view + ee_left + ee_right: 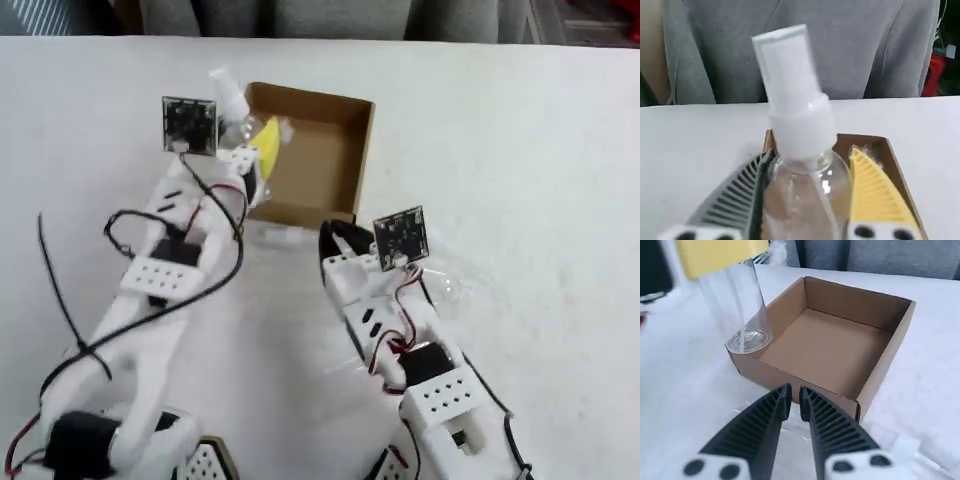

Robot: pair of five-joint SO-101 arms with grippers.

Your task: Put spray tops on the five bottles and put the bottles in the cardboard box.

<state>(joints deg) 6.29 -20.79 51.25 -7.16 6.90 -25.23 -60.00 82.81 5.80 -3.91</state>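
At the left side of the white table [530, 130], the left arm stretches toward the cardboard box [362, 140], its left gripper [246, 132] up against the box's left wall. Its jaws pinch a clear spray bottle [800, 200] by the body, a grey ribbed finger [737, 192] on one side and a yellow ribbed finger [872, 192] on the other. The white spray top [792, 100] sits on the bottle's neck and sticks out well past the fingertips. From the right wrist, the bottle's round base hangs over the box's left corner, above the wall's top edge; whether it touches the cardboard cannot be told.

Right of that, the box stands open-topped with its brown floor showing and all four walls upright.

Just in front of the box's near wall lies the right gripper [795, 392], pointing at the box. Its two black ribbed fingers [832, 432] are drawn nearly together, a thin slit between the tips and nothing in it. The right arm runs back from there toward the table's near right edge, red and black wires looped along it.

Beside the right arm something clear [447, 287] lies on the tabletop, too faint to name.
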